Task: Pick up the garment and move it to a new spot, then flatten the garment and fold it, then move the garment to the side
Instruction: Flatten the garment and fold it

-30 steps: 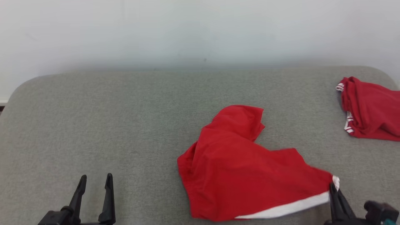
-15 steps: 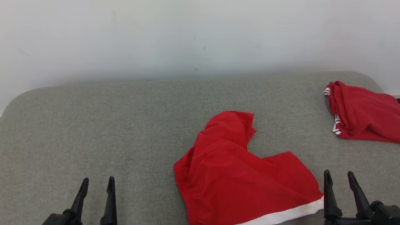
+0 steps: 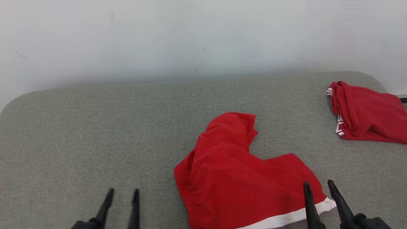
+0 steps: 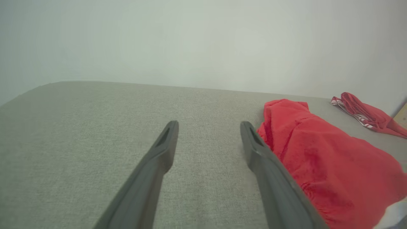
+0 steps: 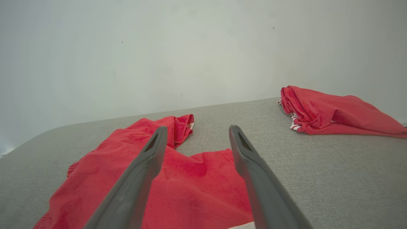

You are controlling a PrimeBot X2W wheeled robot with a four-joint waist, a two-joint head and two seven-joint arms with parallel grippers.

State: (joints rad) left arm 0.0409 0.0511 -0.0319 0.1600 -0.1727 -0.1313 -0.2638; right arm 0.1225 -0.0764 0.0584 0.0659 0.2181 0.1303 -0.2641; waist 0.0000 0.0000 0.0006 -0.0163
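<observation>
Operator: Which arm is closer to the garment?

Spotter: Your right gripper (image 3: pixel 318 183). In the head view its fingers stand wide apart with nothing between them, straddling the near right corner of the red garment (image 3: pixel 241 171), just above the white band (image 3: pixel 286 218). Your left gripper (image 3: pixel 123 190) is just as wide and empty, over the bare grey surface (image 3: pixel 79 127). The garment's left edge lies off to its right, near but not touching.

Operator: How does the cloth lie?

Spotter: Crumpled, right of centre and toward your near edge. Its longest edge is the banded one, running across the near side and rising toward your right fingers, and a lobe points away from you. I'd judge flattening means an arm at each end of that band, so your left has to travel right.

Operator: Do the wrist views add anything?

Spotter: Your right wrist view shows the notch between the two lobes straight ahead between its fingers. Your left wrist view shows the cloth bulging just beside its right-hand finger. The head view gives you the band's run, which the wrist views barely catch. A second red garment (image 3: pixel 365 111) lies well apart at the far right, so leave it
</observation>
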